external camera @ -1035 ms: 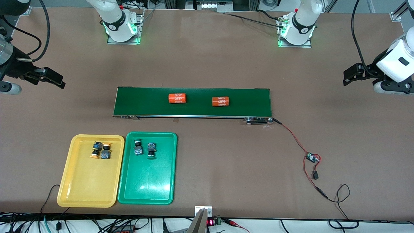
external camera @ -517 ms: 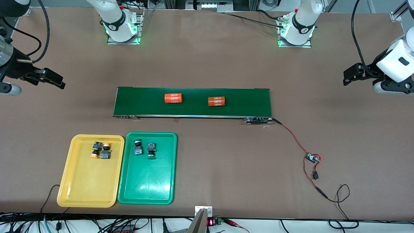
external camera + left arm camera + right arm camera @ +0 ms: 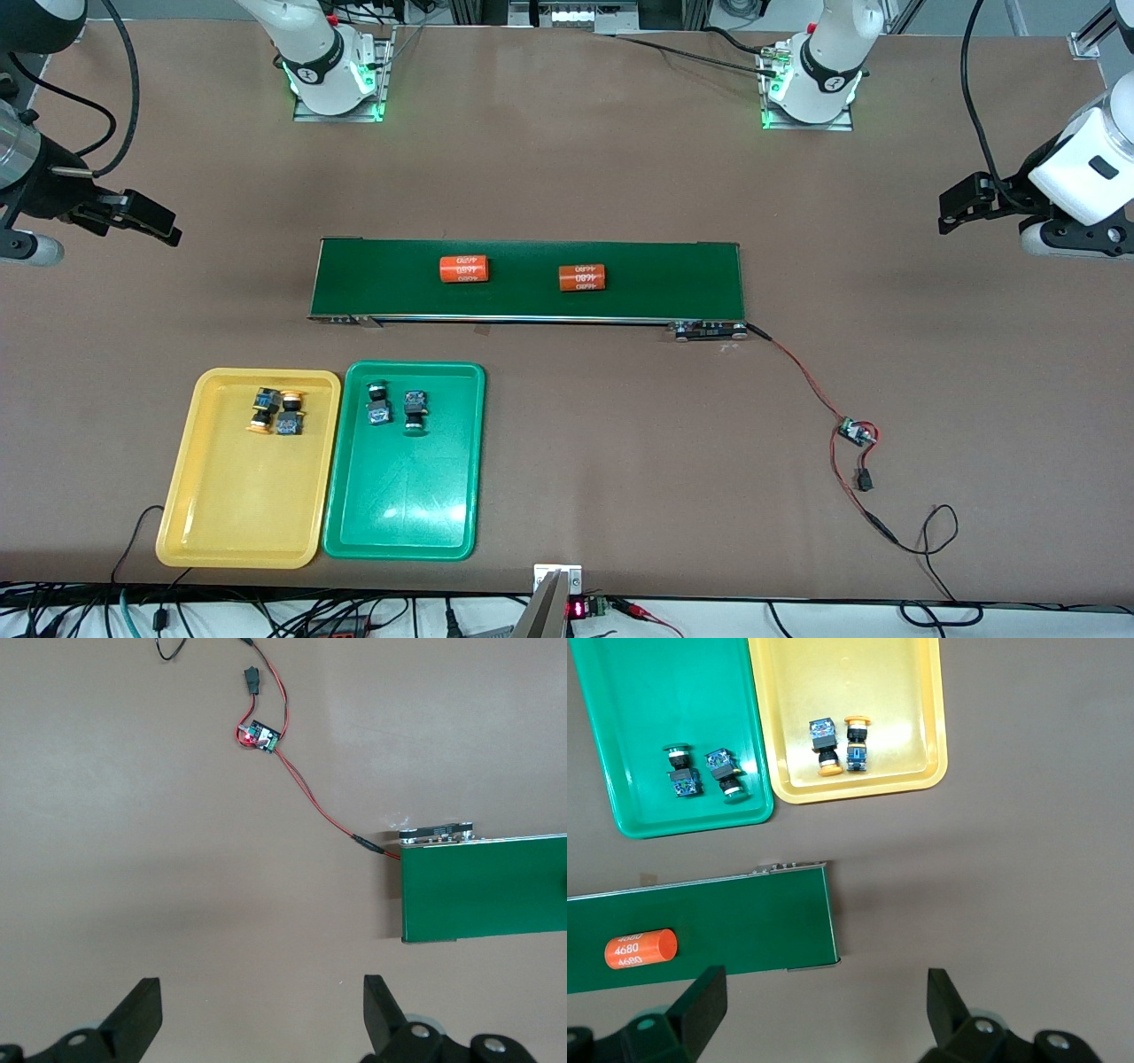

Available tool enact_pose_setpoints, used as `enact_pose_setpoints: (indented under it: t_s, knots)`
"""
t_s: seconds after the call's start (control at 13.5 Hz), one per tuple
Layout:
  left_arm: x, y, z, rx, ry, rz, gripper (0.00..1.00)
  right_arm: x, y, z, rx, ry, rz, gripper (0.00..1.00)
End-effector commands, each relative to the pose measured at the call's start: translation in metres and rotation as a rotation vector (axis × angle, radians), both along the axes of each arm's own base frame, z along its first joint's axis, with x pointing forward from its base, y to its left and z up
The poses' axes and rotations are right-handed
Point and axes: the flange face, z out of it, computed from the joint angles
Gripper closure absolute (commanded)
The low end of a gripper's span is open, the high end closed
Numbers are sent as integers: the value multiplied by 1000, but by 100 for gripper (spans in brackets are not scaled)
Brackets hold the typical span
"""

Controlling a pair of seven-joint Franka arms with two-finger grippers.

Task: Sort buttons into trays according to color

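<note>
Two yellow-capped buttons (image 3: 262, 409) (image 3: 291, 415) lie side by side in the yellow tray (image 3: 235, 505), at its end nearest the conveyor. Two green-capped buttons (image 3: 379, 405) (image 3: 414, 411) lie in the green tray (image 3: 403, 505) beside it. The right wrist view shows the same yellow tray (image 3: 859, 682) and green tray (image 3: 647, 691) with their buttons. My right gripper (image 3: 164, 226) (image 3: 824, 1001) hangs open and holds nothing, over bare table off the right arm's end of the belt. Over bare table at the left arm's end, my left gripper (image 3: 950, 211) (image 3: 262, 1010) is also open with nothing in it.
A long dark-green conveyor belt (image 3: 656, 283) crosses mid-table and carries two orange cylinders (image 3: 464, 268) (image 3: 582, 277) with white numbers. A red wire leads from the belt to a small circuit board (image 3: 856, 432) (image 3: 257, 735) on the table.
Both orange cylinders have travelled along the belt toward the right arm's end. The buttons and trays have not moved, and both arms have hardly shifted.
</note>
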Motion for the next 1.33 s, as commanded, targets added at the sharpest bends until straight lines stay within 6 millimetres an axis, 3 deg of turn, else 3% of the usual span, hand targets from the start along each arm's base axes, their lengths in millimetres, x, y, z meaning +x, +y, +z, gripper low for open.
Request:
enact_pose_setpoints:
  t_s: [0.0, 1.11, 1.26]
  knots:
    - [-3, -2, 9, 4, -4, -11, 0, -1, 0, 2, 1, 7, 16, 0]
    - [-3, 3, 5, 0, 14, -3, 0, 0, 1, 2, 3, 6, 15, 0]
    - [-2, -6, 4, 1, 8, -16, 0, 0, 0, 1, 3, 9, 14, 0]
